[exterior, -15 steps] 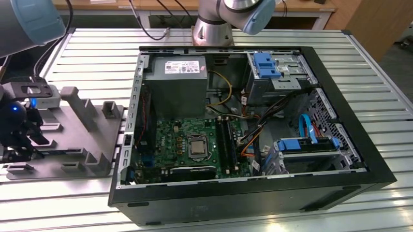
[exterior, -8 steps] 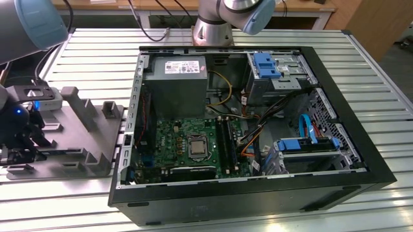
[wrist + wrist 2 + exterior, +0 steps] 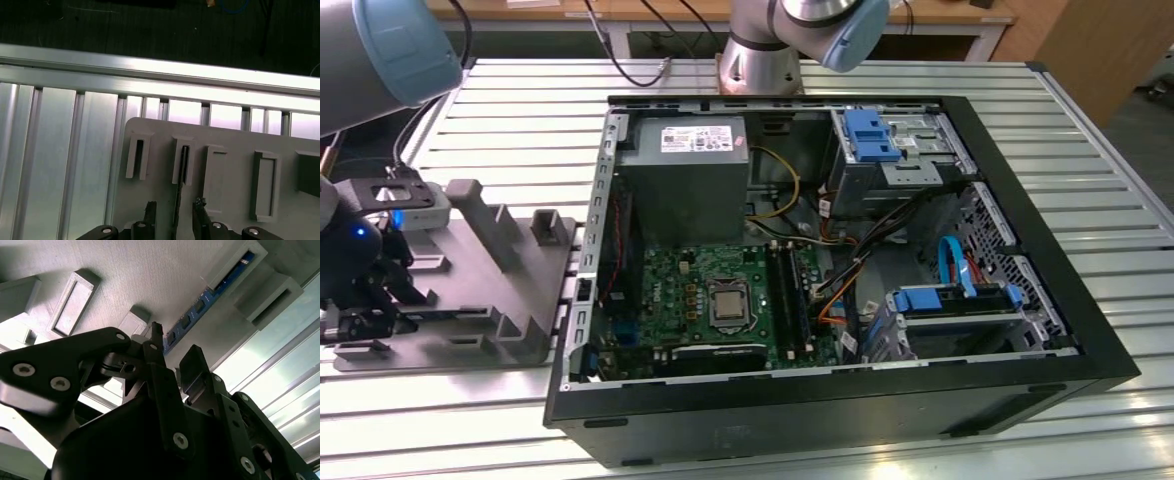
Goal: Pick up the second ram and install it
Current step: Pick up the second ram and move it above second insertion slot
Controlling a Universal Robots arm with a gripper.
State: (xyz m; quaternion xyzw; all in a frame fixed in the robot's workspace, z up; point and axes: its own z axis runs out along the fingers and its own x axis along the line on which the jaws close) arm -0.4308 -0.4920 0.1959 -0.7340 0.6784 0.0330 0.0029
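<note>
The black gripper [image 3: 175,212] hangs over a pale grey moulded plastic holder plate [image 3: 240,175] that lies on the ribbed aluminium desk [image 3: 60,165], to the exterior view's left of the open black computer case [image 3: 854,425]. The second ram [image 3: 178,195], a thin dark bluish-green memory stick with black chips, stands on edge in one of the plate's narrow upright pockets. In the first wrist view it reads as a dark line running out of that pocket and down between the two fingertips. The jaws are spread, one on each side of the stick, with a gap showing on both sides, so nothing is pinched yet and the pick-up has not been made. In the second wrist view the stick's blue face and row of chips run away from the fingertips along the pocket. The green motherboard [image 3: 707,285], where the stick belongs, sits inside the case, well apart from the gripper. The likeliest trouble, as I judge it, is an uneven close: one finger meeting the board first would push the stick sideways against the pocket wall and cock it. A tilted stick could then bind in the pocket, or slip in a hold on so thin an edge.
</note>
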